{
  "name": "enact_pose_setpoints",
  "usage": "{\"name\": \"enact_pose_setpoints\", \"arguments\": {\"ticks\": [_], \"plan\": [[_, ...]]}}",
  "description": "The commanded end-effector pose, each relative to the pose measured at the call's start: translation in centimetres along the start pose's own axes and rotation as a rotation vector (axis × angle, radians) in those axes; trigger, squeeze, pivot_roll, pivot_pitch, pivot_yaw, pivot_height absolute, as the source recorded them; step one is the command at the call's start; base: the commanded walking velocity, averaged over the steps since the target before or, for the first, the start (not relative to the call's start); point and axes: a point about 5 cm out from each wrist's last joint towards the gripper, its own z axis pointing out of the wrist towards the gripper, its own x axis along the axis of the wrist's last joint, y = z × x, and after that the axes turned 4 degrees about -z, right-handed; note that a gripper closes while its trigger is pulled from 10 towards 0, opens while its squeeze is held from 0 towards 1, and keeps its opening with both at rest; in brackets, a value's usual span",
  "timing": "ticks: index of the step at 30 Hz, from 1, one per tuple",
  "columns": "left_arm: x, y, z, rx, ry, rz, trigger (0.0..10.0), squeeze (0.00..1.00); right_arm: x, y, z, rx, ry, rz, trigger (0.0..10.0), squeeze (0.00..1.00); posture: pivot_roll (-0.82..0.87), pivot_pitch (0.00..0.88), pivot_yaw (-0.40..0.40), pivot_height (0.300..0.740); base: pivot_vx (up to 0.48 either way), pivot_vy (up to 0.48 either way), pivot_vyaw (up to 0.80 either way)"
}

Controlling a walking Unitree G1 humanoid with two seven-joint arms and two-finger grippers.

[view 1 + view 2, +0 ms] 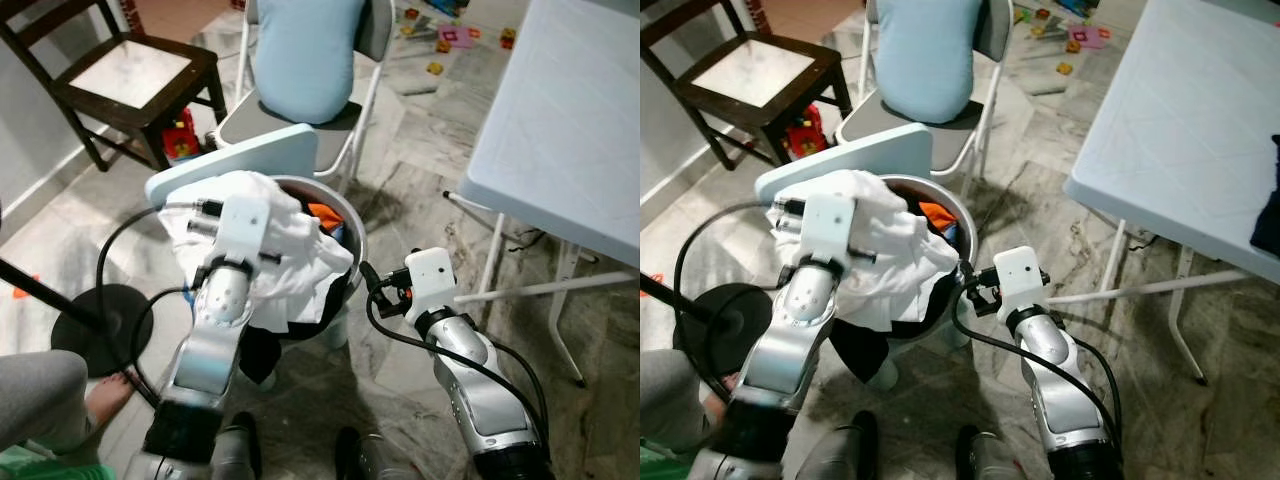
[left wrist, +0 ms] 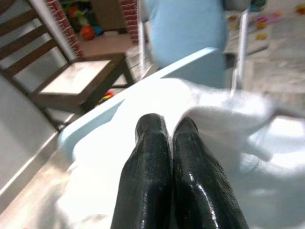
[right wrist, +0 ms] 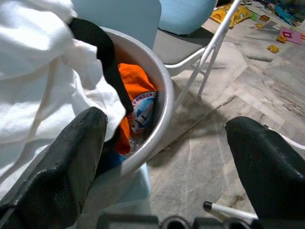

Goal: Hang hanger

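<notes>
here left tool (image 2: 164,131) together over white cloth (image 1: 290,250); right tool (image 3: 167,157) apart beside basin (image 3: 159,102).

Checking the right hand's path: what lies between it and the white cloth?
The basin's grey rim, with an orange garment and black fabric inside, lies between the right hand and the white cloth, shown in the right wrist view.

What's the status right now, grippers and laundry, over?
Left gripper fingers together, pressed on the white cloth garment heaped over the round grey laundry basin. Right gripper open beside the basin rim. No hanger seen. Orange garment inside.
</notes>
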Motion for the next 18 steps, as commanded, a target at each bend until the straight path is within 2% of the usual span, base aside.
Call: {"name": "enact_pose_setpoints", "arguments": {"ticks": [1, 2, 4, 7, 8, 10, 12, 13, 16, 18], "plan": [[-0.2, -0.4, -1.3, 0.002, -0.026, 0.005, 0.0, 0.0, -0.4, 0.1, -0.2, 0.007, -0.014, -0.003, 10.0, 0.0, 0.05, 0.241, -0.07, 0.74, 0.0, 0.0, 0.0], [-0.8, -0.8, -2.1, 0.006, -0.058, 0.01, 0.0, 0.0, -0.5, 0.1, -0.2, 0.01, -0.016, -0.005, 10.0, 0.0, 0.05, 0.241, -0.072, 0.74, 0.0, 0.0, 0.0], [-1.0, -1.0, -2.6, 0.003, -0.071, 0.018, 0.0, 0.0, -0.5, 0.1, -0.2, 0.011, -0.016, -0.005, 10.0, 0.0, 0.05, 0.242, -0.072, 0.74, 0.0, 0.0, 0.0], [-1.2, -1.9, -3.9, 0.011, -0.063, 0.043, 0.0, 0.0, -0.5, 0.2, -0.2, 0.014, -0.018, -0.007, 10.0, 0.0, 0.06, 0.245, -0.078, 0.74, 0.0, 0.0, 0.0], [-1.2, -2.4, -4.7, 0.015, -0.051, 0.066, 0.0, 0.0, -0.6, 0.2, -0.2, 0.016, -0.021, -0.009, 10.0, 0.0, 0.06, 0.247, -0.079, 0.74, 0.0, 0.0, 0.0], [-1.2, -2.7, -5.1, 0.016, -0.046, 0.076, 0.0, 0.0, -0.6, 0.2, -0.2, 0.016, -0.022, -0.01, 10.0, 0.0, 0.06, 0.247, -0.079, 0.74, 0.0, 0.0, 0.0], [-2.7, -4.0, -6.9, 0.061, -0.129, 0.07, 0.0, 0.0, -0.7, 0.2, -0.2, 0.019, -0.025, -0.011, 10.0, 0.0, 0.06, 0.249, -0.08, 0.74, 0.0, 0.0, 0.0], [-2.7, -4.0, -6.9, 0.061, -0.129, 0.07, 0.0, 0.0, -0.7, 0.2, -0.2, 0.019, -0.025, -0.011, 10.0, 0.0, 0.06, 0.249, -0.08, 0.74, 0.0, 0.0, 0.0], [-4.2, -4.5, -7.9, 0.112, -0.251, 0.035, 0.0, 0.0, -0.7, 0.2, -0.2, 0.02, -0.026, -0.013, 10.0, 0.0, 0.06, 0.249, -0.082, 0.74, 0.0, 0.0, 0.0], [-4.8, -4.5, -8.2, 0.121, -0.298, 0.011, 0.0, 0.0, -0.8, 0.2, -0.2, 0.021, -0.026, -0.014, 10.0, 0.0, 0.06, 0.248, -0.083, 0.74, 0.0, 0.0, 0.0]]}}
